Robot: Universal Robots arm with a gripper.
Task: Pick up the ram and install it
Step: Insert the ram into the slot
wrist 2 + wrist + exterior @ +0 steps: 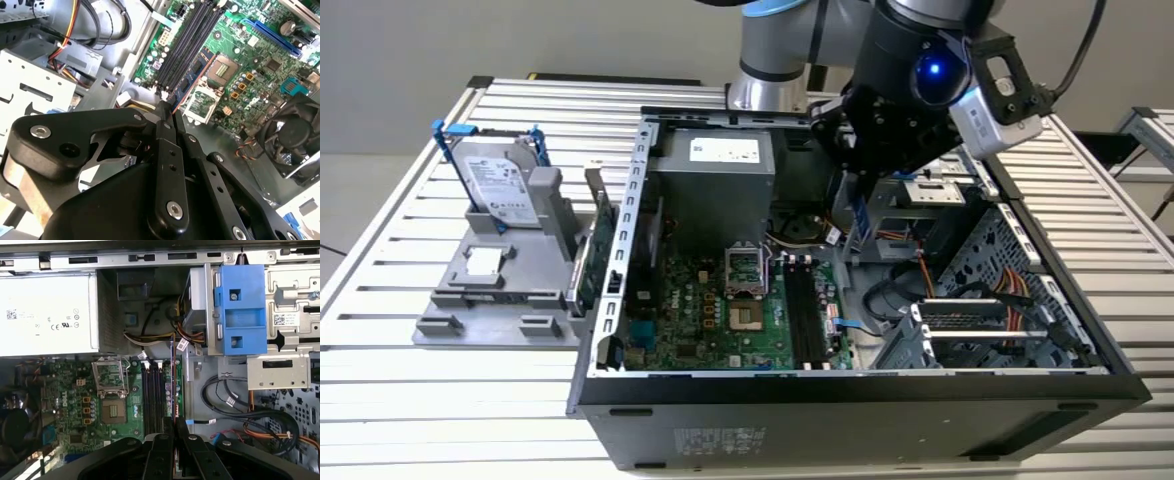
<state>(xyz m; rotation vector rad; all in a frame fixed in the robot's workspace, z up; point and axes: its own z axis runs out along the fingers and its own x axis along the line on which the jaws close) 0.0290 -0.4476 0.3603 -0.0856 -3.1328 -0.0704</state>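
Open computer case (854, 390) on the slatted table (400, 400), with the motherboard (120, 400) exposed beneath the arm. The gripper (174, 424) hangs inside the case, its fingers (165, 131) closed on the ram (173, 375), which projects edge-on beyond the fingertips, above the dark memory slots (152, 395). The clamped end is hidden; its lower edge does not touch a slot.
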